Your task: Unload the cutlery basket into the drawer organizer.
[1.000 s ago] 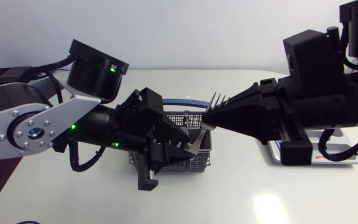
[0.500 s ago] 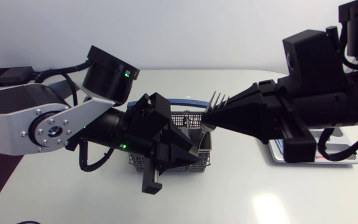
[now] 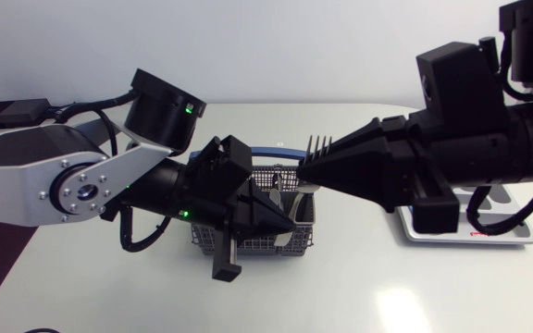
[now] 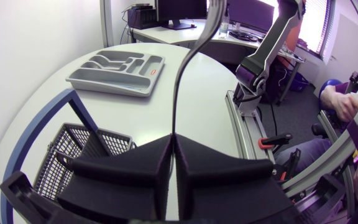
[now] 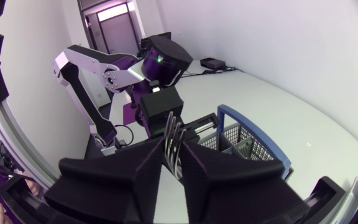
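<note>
Grey plastic drawer organizer (image 4: 107, 86) lay on the white tabletop (image 3: 387, 287) beneath the right arm. The wire-mesh cutlery basket (image 3: 265, 178) stood mid-tabletop. Above it, left claw (image 3: 290, 225) clamped one steel fork (image 3: 320, 145) as right claw let go.

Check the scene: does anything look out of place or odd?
Yes: the fork hangs over the cutlery basket, held by the left arm as the right lets go. The right gripper is opening just below the tines; the left gripper clamps a thin curved handle, apparently the same fork's. One utensil passed from arm to arm looks odd.
</note>
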Motion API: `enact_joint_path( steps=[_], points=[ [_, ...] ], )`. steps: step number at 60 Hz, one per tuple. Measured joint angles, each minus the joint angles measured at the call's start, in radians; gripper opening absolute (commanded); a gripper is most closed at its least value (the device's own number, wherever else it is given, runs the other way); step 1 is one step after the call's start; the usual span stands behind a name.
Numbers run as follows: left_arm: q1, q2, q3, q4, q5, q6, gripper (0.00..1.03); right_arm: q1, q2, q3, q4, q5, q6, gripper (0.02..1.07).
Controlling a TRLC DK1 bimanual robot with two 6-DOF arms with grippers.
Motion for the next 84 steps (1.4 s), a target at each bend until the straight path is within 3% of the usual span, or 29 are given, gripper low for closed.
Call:
enact_joint_path(
  steps=[8,30,36,44,49,60,69,73,84],
  points=[
    [0.012,0.000,0.000,0.000,0.018,-0.012,0.04,-0.001,-0.023,-0.022,0.021,0.040,0.000,0.72],
    [0.053,-0.005,0.006,0.000,0.081,-0.041,0.04,0.013,-0.081,-0.150,0.050,0.167,-0.069,0.71],
    [0.054,-0.006,0.011,0.000,0.092,-0.045,0.04,0.074,-0.080,-0.158,0.076,0.232,-0.084,0.61],
    [0.053,-0.008,0.016,-0.005,0.100,-0.060,0.04,0.138,-0.074,-0.163,0.130,0.297,-0.091,0.60],
    [0.051,-0.009,0.016,-0.008,0.101,-0.060,0.04,0.146,-0.059,-0.163,0.150,0.317,-0.091,0.49],
    [0.051,-0.011,0.016,-0.021,0.101,-0.060,0.03,0.146,-0.032,-0.163,0.171,0.325,-0.092,0.29],
    [0.051,-0.011,0.016,-0.023,0.103,-0.060,0.04,0.146,-0.025,-0.163,0.181,0.325,-0.095,0.24],
    [0.051,-0.011,0.016,-0.023,0.105,-0.060,0.03,0.146,-0.019,-0.163,0.181,0.325,-0.095,0.15],
    [0.052,-0.011,0.016,-0.023,0.105,-0.060,0.04,0.153,-0.006,-0.163,0.181,0.322,-0.095,0.10]
  ],
)
